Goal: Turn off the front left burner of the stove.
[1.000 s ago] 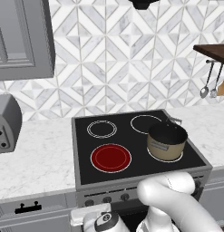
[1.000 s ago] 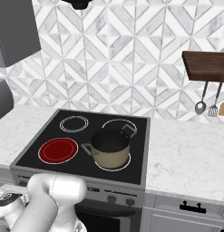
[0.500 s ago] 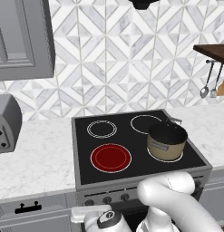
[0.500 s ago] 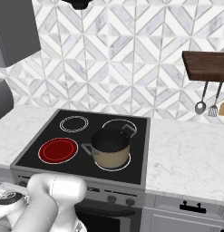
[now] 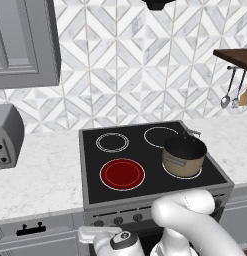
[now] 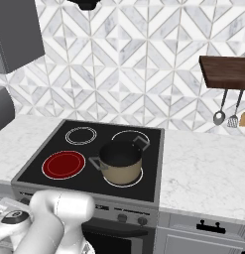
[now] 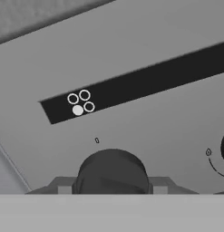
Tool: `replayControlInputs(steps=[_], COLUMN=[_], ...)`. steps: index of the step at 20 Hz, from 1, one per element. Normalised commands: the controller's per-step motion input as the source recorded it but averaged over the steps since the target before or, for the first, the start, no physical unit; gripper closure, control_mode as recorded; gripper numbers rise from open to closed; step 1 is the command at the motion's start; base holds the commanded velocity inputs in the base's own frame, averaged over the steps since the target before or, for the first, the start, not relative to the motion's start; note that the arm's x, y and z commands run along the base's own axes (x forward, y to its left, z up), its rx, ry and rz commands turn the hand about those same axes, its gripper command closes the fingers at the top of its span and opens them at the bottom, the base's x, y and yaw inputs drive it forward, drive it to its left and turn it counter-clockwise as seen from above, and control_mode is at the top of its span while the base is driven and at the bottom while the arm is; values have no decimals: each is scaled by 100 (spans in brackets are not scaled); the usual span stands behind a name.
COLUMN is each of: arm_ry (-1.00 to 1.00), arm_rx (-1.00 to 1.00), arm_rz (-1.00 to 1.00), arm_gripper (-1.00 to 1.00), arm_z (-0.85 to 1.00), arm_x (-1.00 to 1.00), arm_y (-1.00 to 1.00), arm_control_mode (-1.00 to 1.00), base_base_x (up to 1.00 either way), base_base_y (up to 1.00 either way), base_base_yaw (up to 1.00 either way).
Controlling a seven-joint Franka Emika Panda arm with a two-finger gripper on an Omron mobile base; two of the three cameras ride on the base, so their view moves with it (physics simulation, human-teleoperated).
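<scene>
Glowing red inside its two white rings, the wide front left burner [image 5: 122, 174] on the flat black glass stove [image 5: 95, 192] is plainly on, so by my reckoning the task is not yet done. It sits at the near left of the cooktop, just behind the grey metal front panel [image 6: 119, 211] with its row of small knobs.

Down low in front of that panel, the white arm [image 5: 187, 220] has its hand close against the controls. From the hand's own camera, a dark round knob [image 7: 112, 172] bulks large and right at the hand, beneath a black strip carrying a little four-circle burner diagram [image 7: 80, 103] with one circle filled in. The gripper [image 7: 112, 188] seems to be at that knob, but its tips are masked behind it, so I cannot tell whether the jaws are spread or closed on it. What is left, I judge, is the turn itself and seeing the red fade.

On the front right burner stands a tan metal pot with a dark rim [image 6: 120, 162]; its inside looks dark, and I cannot make out any contents.
</scene>
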Motion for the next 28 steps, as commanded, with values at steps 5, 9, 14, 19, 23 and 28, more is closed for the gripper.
replayControlInputs(steps=[5, 9, 14, 19, 23, 28], arm_ry=[0, 0, 0, 0, 0, 1], arm_rx=[24, 25, 27, 27, 27, 28], arm_rz=[-5, -5, -3, -3, -3, -4], arm_gripper=[100, 100, 100, 100, 100, 100], arm_z=[0, 0, 0, 0, 0, 0], arm_x=[0, 0, 0, 0, 0, 0], arm_y=[-11, -15, -21, -21, -20, -14], arm_control_mode=[-100, -100, -100, -100, -100, -100], base_base_x=[0, 0, 0, 0, 0, 0], base_base_y=[0, 0, 0, 0, 0, 0], base_base_yaw=[0, 0, 0, 0, 0, 0])
